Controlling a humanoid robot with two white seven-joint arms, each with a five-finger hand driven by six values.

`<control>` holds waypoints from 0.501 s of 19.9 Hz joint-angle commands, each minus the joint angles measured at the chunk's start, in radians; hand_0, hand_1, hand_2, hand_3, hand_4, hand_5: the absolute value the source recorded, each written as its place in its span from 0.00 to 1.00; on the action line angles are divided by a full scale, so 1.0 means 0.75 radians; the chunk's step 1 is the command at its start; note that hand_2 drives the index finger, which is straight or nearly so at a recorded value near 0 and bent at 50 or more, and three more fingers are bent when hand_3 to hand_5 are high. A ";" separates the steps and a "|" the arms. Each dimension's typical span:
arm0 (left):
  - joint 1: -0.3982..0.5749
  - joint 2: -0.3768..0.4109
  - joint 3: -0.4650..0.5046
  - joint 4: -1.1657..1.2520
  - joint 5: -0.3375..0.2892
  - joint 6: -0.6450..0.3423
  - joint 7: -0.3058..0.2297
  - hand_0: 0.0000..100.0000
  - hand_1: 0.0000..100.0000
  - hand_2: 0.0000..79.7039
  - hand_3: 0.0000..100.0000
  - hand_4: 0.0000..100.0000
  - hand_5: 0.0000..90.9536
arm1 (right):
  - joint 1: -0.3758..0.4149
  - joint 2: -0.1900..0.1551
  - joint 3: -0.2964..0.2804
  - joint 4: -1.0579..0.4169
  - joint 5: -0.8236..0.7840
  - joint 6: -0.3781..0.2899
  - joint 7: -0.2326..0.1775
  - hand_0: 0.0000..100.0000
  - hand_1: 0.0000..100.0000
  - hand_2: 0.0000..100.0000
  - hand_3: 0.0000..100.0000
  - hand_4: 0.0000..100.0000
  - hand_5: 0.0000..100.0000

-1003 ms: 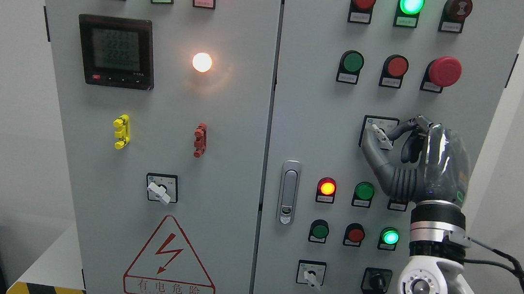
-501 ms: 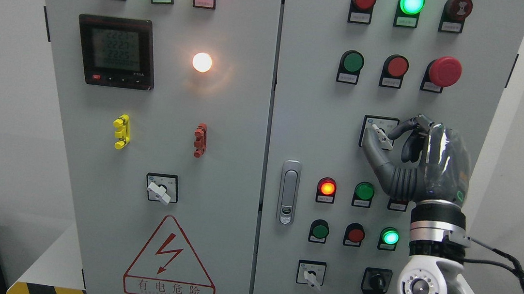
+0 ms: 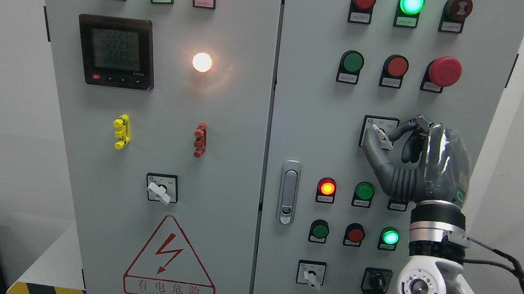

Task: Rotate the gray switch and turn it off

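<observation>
The right hand (image 3: 428,159) pinches the gray switch (image 3: 382,136) between thumb and fingers, its lever unmoved from a second ago, so the turn-off looks not yet begun.

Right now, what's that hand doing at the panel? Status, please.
Right hand pinching the gray switch, thumb below, finger above. Switch handle tilted up-left. Left hand out of view. Nothing blocking the switch.

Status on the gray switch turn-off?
Done: the right hand has reached the gray switch on the right door, thumb and finger pinching its lever. In hand: the grip; the lever points up-left. Left: the rotation to off looks undone, and the release. No left hand in view.
</observation>
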 commanded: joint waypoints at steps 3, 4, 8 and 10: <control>-0.012 -0.001 0.010 -0.033 0.027 0.001 -0.001 0.12 0.39 0.00 0.00 0.00 0.00 | -0.002 0.000 0.007 0.001 0.002 0.019 0.002 0.23 0.52 0.64 1.00 1.00 1.00; -0.012 -0.001 0.010 -0.033 0.027 -0.001 -0.001 0.12 0.39 0.00 0.00 0.00 0.00 | -0.002 0.000 0.009 0.001 0.002 0.019 0.002 0.23 0.52 0.64 1.00 1.00 1.00; -0.012 0.001 0.010 -0.033 0.027 -0.001 -0.001 0.12 0.39 0.00 0.00 0.00 0.00 | -0.004 0.000 0.009 0.001 0.000 0.019 0.002 0.24 0.52 0.64 1.00 1.00 1.00; -0.012 0.001 0.010 -0.033 0.027 -0.001 -0.001 0.12 0.39 0.00 0.00 0.00 0.00 | -0.002 0.000 0.009 0.001 0.002 0.021 0.002 0.24 0.52 0.64 1.00 1.00 1.00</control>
